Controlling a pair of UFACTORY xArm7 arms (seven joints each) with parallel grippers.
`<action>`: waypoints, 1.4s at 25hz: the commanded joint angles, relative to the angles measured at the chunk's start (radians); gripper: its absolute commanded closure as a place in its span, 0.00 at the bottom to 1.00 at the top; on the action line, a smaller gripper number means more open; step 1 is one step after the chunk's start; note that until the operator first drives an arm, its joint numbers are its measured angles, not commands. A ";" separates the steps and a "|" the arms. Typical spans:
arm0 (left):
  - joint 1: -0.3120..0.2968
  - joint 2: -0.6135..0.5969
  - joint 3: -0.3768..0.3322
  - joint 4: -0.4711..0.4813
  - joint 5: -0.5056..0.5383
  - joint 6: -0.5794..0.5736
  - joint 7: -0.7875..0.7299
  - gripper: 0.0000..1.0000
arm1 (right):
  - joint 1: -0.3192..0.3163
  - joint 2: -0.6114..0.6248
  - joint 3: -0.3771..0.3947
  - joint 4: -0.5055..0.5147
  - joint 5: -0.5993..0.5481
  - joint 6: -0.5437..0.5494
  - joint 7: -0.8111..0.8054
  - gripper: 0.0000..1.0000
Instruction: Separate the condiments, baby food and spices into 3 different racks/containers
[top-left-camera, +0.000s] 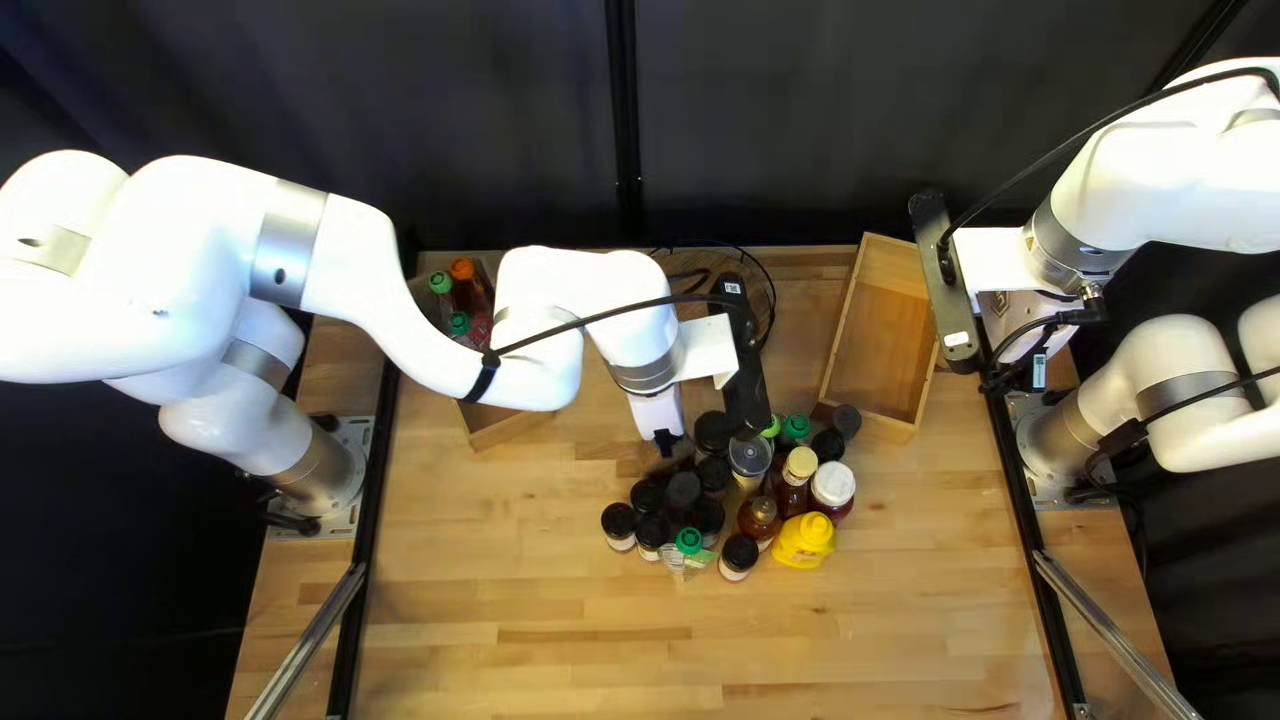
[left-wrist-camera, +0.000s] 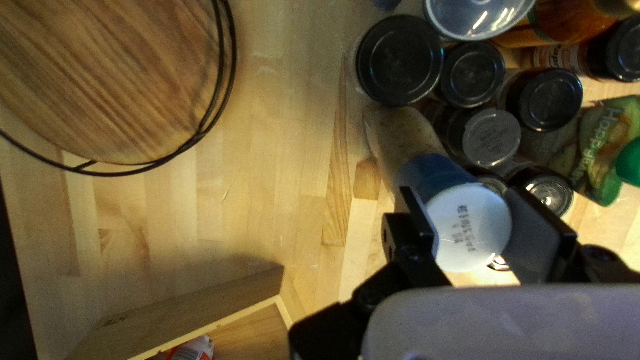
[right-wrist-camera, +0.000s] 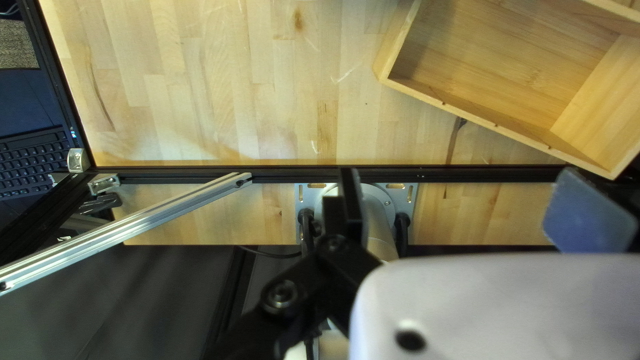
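Left gripper [top-left-camera: 666,442]: my fingers clamp a white-ended bottle [left-wrist-camera: 469,227] (blue-banded) beside black-lidded jars [left-wrist-camera: 399,60].
Right gripper [top-left-camera: 1038,371]: my fingers stand apart.
Wooden box [top-left-camera: 883,334]: near the jars' far right side.

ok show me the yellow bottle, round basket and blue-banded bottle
Yellow bottle [top-left-camera: 796,548], top left view, body
Round basket [left-wrist-camera: 110,73], left wrist view, wooden base
Blue-banded bottle [left-wrist-camera: 469,223], left wrist view, white end

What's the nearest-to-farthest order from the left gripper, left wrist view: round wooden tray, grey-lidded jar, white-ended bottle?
1. White-ended bottle: between the left gripper's fingers.
2. Grey-lidded jar: ahead, close by the bottle.
3. Round wooden tray: well off, opposite side from the jar.
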 commanded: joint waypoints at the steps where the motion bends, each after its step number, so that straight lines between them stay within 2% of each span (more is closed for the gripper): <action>1: 0.007 -0.046 0.003 0.060 0.027 0.101 0.010 1.00 | 0.000 0.000 0.000 0.000 0.000 0.000 0.000 0.00; 6: 0.033 -0.068 0.028 0.144 0.059 0.206 0.052 1.00 | 0.000 0.000 0.000 0.000 0.000 0.000 0.000 0.00; 10: 0.075 -0.083 0.082 0.163 0.066 0.218 0.127 1.00 | 0.000 0.000 0.000 0.000 0.000 0.000 0.000 0.00; 13: 0.109 -0.061 0.134 0.188 0.046 0.194 0.203 1.00 | 0.000 0.000 0.000 0.000 0.000 0.000 0.000 0.00; 19: 0.191 0.079 0.228 0.286 -0.073 0.123 0.375 1.00 | 0.000 0.000 0.000 0.000 0.000 0.000 0.000 0.00; 24: 0.251 0.195 0.255 0.338 -0.163 0.067 0.463 1.00 | 0.000 0.000 0.000 0.000 0.000 0.000 0.000 0.00; 29: 0.276 0.251 0.263 0.340 -0.189 0.016 0.485 1.00 | 0.000 0.000 0.000 0.000 0.000 0.000 0.000 0.00; 35: 0.311 0.350 0.263 0.394 -0.228 -0.018 0.506 1.00 | 0.000 0.000 0.000 0.000 0.000 0.000 0.000 0.00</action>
